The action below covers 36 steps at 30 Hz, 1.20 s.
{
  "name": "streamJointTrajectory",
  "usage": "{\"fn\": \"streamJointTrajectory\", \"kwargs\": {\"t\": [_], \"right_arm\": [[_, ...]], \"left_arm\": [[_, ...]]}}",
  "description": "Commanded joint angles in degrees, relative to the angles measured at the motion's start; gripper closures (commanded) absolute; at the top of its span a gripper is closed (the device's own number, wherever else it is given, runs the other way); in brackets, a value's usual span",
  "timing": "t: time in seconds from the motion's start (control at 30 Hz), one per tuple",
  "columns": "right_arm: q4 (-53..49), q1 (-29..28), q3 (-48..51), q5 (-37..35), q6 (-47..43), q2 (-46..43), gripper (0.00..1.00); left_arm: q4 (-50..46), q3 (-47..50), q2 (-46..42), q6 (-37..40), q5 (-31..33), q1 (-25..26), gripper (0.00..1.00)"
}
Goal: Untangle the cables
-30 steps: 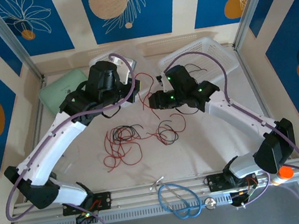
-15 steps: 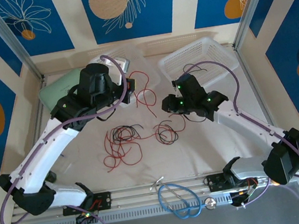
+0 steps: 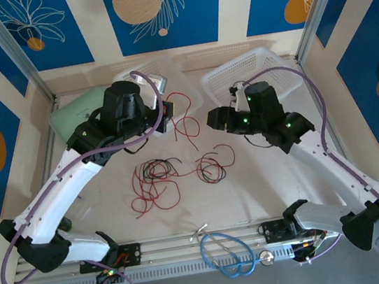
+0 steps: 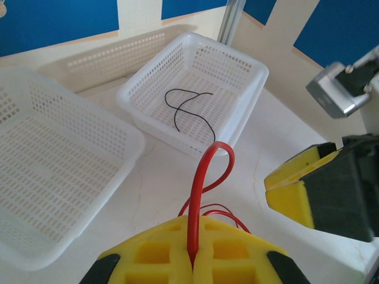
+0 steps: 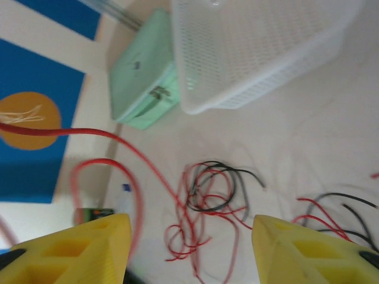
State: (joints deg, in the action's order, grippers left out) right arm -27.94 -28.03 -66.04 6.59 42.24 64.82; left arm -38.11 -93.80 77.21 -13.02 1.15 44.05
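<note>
Beside the basket (image 4: 230,81) holding one black cable (image 4: 188,110), the left gripper (image 4: 192,260) clamps a red cable (image 4: 203,177); the right gripper (image 5: 188,239) has its jaws spread wide

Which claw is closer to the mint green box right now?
Left. In the top view the left claw, shut on a red cable, is to the right of the mint green box; the right claw, open, is farther right still.
</note>
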Motion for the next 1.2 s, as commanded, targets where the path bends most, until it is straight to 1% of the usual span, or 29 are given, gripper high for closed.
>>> {"fn": "streamJointTrajectory", "kwargs": {"t": [0.0, 0.17, 0.33, 0.4, 0.47, 0.53, 0.57, 0.6, 0.63, 0.73, 0.8, 0.87, 1.0, 1.07, 1.1, 1.17], "right_arm": [[-1.4, 0.0, -3.1, 9.7, -2.2, 3.7, 0.42], [-1.5, -0.5, -5.1, 11.1, -1.7, 8.7, 0.44], [-0.1, -1.7, -4.1, 11.0, -0.4, 10.5, 0.54], [0.9, -1.9, -3.4, 10.9, 0.3, 10.4, 0.59], [1.3, -1.8, -2.9, 9.6, 1.0, 10.2, 0.69], [1.3, -1.8, -2.4, 6.9, 2.0, 9.1, 0.85], [1.5, -1.8, -1.9, 5.0, 2.8, 8.2, 0.94], [1.8, -1.7, -1.2, 3.2, 3.7, 7.3, 1.00], [2.4, -1.8, 0.0, 0.9, 5.2, 6.0, 1.00], [6.6, -2.2, 6.0, -5.6, 12.1, 1.5, 1.00], [10.5, -2.8, 11.0, -10.0, 17.6, -1.4, 1.00], [14.3, -3.5, 16.6, -14.4, 25.5, -4.3, 1.00], [20.1, -6.2, 24.6, -21.3, 40.5, -7.3, 1.00], [20.7, -8.7, 27.2, -25.2, 48.9, -8.0, 1.00], [20.7, -9.9, 28.1, -27.0, 51.5, -8.4, 1.00], [19.7, -12.7, 29.7, -30.5, 60.1, -9.1, 1.00]], "left_arm": [[2.1, 0.5, 0.6, -0.1, -2.1, 0.3, 1.00], [2.5, 0.5, 0.5, -0.2, -2.0, 0.4, 1.00], [2.7, 0.2, 0.7, 0.2, -1.5, 0.4, 1.00], [2.6, 0.1, 0.9, 0.4, -1.5, 0.4, 1.00], [2.5, 0.1, 1.1, 0.5, -1.5, 0.4, 1.00], [2.4, 0.3, 1.1, 0.5, -1.2, 0.4, 1.00], [2.4, 0.5, 0.9, 0.5, -0.7, 0.4, 1.00], [2.4, 0.8, 0.8, 0.3, 0.1, 0.4, 1.00], [2.4, 1.2, 0.6, 0.0, 1.7, 0.4, 1.00], [4.0, 3.5, -0.7, -1.7, 8.6, 0.4, 1.00], [7.0, 6.4, -2.2, -3.2, 13.1, 0.4, 1.00], [12.1, 10.4, -4.0, -4.3, 16.4, 0.4, 1.00], [24.5, 18.3, -6.8, -4.6, 18.2, 0.5, 1.00], [30.8, 21.6, -7.6, -3.6, 18.6, 1.0, 1.00], [33.4, 22.7, -7.7, -2.8, 19.0, 1.3, 1.00], [39.4, 24.8, -8.0, -0.1, 19.6, 2.1, 1.00]]}}
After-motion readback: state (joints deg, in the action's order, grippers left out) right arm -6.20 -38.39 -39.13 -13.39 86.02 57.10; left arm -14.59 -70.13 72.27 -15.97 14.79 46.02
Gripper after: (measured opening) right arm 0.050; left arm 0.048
